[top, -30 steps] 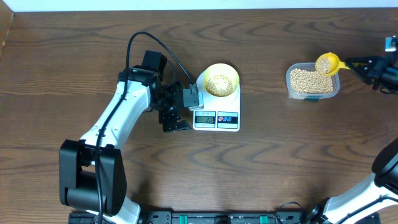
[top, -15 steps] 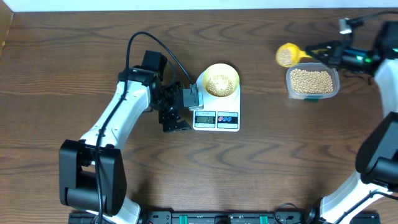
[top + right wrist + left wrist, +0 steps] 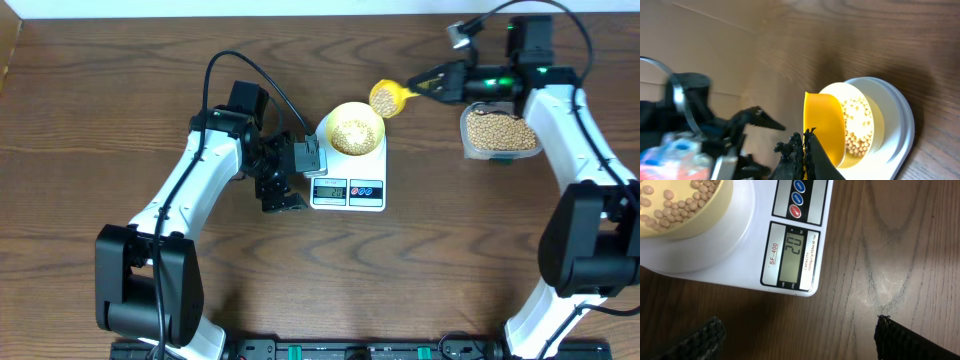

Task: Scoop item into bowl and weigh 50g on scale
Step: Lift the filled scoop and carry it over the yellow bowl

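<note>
The white scale [image 3: 372, 166] stands mid-table, and in the left wrist view its display [image 3: 792, 255] reads 20. On its platform sits the pale yellow bowl [image 3: 331, 122] with a layer of tan beans [image 3: 354, 131] inside. My right gripper [image 3: 436, 82] is shut on the handle of a bright yellow scoop [image 3: 386, 98]. The scoop is heaped with beans and hovers at the bowl's upper right rim. The right wrist view shows the scoop [image 3: 825, 125] in front of the bowl [image 3: 877, 118]. My left gripper [image 3: 278, 178] stands open just left of the scale, holding nothing.
A clear plastic container [image 3: 502, 132] full of beans sits on the right, under my right forearm. The left arm's cable loops over the table left of the bowl. Bare wood lies along the front of the table.
My right arm has carried the filled scoop leftward from above the container to the bowl's rim. The left arm and the scale reading are unchanged.
</note>
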Controlling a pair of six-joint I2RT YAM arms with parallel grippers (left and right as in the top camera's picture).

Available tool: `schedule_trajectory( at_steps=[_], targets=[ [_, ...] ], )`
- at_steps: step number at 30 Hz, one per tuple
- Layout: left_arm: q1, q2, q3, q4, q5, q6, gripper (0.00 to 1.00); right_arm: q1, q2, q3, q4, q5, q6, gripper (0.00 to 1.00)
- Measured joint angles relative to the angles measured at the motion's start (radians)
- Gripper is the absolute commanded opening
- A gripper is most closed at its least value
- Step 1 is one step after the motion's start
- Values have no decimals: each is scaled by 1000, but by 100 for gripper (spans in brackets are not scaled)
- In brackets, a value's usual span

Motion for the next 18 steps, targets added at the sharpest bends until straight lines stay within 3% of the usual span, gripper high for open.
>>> schedule_trajectory(
  at_steps=[9, 18],
  targets=[
    [0, 0, 0, 0, 0, 0, 98, 123, 0, 0, 17, 232, -51, 1],
    [0, 0, 0, 0, 0, 0, 98, 171, 0, 0, 30, 293, -150, 1]
  ],
)
